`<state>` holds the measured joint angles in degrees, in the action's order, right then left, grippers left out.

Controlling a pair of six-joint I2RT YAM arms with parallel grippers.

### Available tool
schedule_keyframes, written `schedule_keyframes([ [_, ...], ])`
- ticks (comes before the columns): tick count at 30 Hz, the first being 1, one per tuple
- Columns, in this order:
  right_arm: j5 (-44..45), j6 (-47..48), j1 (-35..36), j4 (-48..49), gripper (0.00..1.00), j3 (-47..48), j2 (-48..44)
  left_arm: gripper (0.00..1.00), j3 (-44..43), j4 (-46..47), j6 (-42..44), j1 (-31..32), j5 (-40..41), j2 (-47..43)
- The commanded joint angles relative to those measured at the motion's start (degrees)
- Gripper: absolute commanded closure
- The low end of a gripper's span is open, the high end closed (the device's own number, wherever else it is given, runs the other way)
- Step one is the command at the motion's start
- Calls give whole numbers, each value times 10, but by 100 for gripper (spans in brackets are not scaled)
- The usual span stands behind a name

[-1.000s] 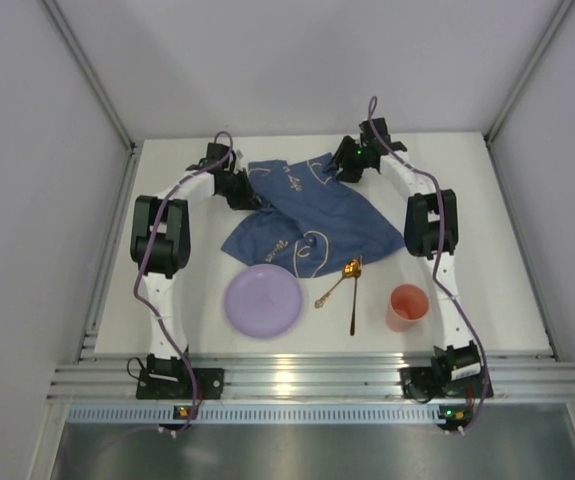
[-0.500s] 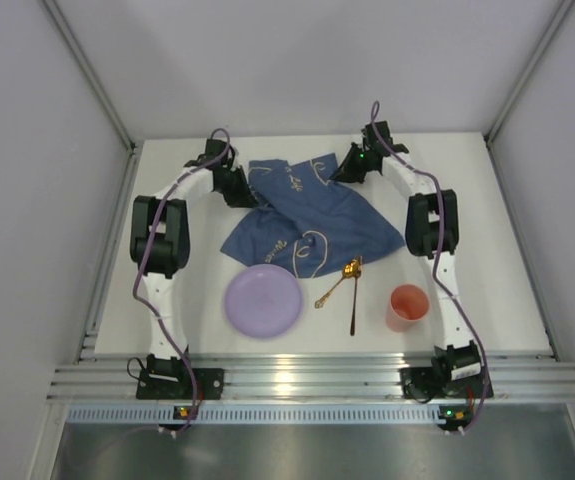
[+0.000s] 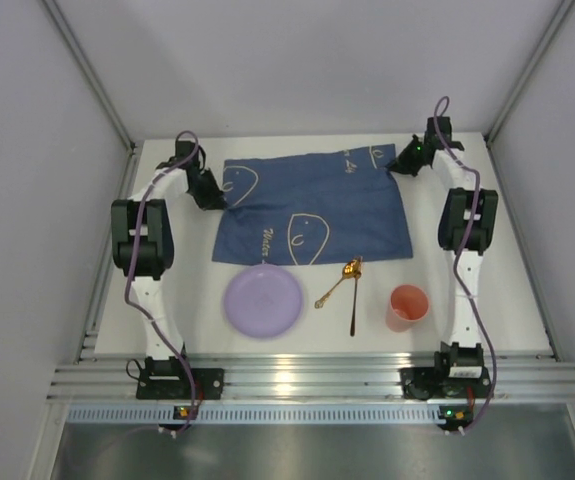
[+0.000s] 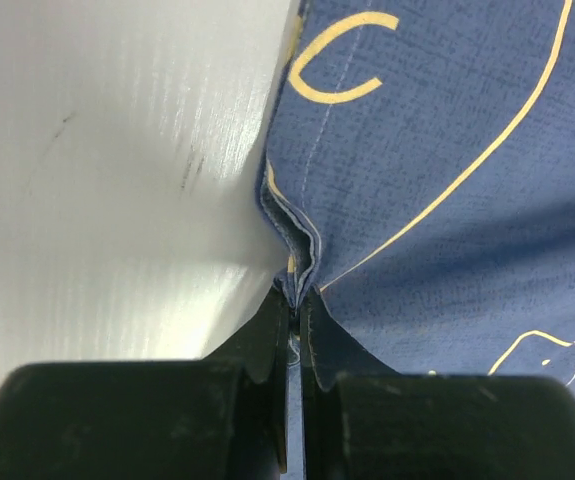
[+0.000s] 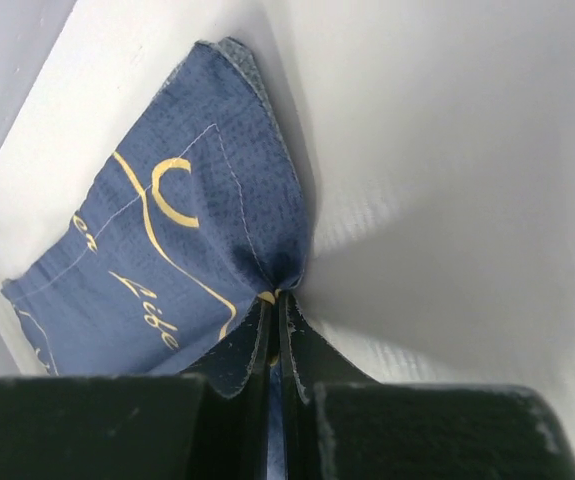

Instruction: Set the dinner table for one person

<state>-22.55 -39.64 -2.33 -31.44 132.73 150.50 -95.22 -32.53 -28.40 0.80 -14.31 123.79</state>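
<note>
**Left gripper (image 3: 210,193) and right gripper (image 3: 401,166) pinch the dark blue cloth placemat (image 3: 312,205), spread flat on your large white counter (image 3: 512,260).**
From above, you see one gripper at the mat's left edge and the other at its far right corner, with a round lilac plate (image 3: 263,301), gold metal cutlery (image 3: 352,310) and an orange plastic cup (image 3: 407,306) nearer the bases. Only the wrist views show each gripper's jaws clamped tight on bunched cloth.

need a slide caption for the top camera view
Left hand and right hand hold the placemat spread flat; plate, cutlery and cup lie nearer.
</note>
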Motion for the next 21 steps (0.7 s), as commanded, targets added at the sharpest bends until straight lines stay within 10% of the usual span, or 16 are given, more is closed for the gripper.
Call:
schedule_keyframes([
  [1,29,11,19,-8,100,-12,-18,100,-6,-17,16,-4,33,-34],
  [6,21,7,47,-7,99,-10,-14,100,-73,-56,39,-22,53,-9],
  [9,22,18,56,-30,79,-16,-22,98,-107,-75,51,-25,62,8],
  [14,74,40,63,-81,50,-57,-52,2,-119,-61,52,-27,76,7],
  [21,73,43,58,-82,29,-31,-70,2,-115,-51,41,-26,92,-6],
])
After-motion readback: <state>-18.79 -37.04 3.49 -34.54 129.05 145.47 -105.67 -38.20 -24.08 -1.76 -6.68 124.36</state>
